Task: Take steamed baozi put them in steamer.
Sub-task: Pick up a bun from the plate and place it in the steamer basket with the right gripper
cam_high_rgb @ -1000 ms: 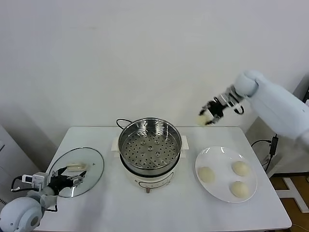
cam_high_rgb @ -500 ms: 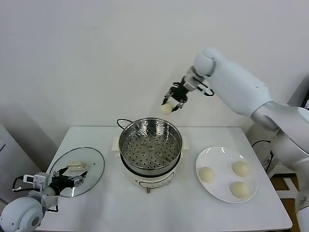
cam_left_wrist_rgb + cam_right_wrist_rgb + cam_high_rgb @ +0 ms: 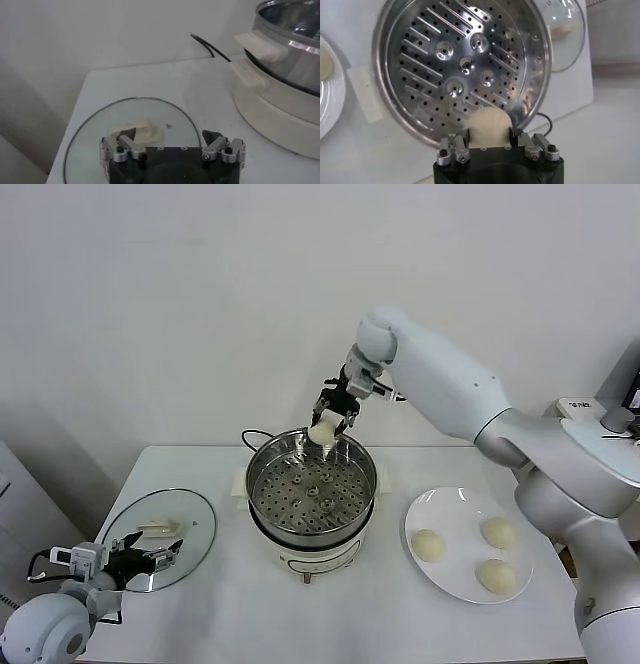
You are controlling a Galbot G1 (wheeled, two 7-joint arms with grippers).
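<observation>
Smooth cream baozi (image 3: 489,125) above round perforated steel steamer (image 3: 415,60)

1 round, pale bun (image 3: 323,432) is up in the air over the back rim of the shiny steel steamer (image 3: 311,494), whose tray full of little holes has nothing on it. 3 more smooth white buns (image 3: 481,549) sit well apart to the steamer's right.
</observation>
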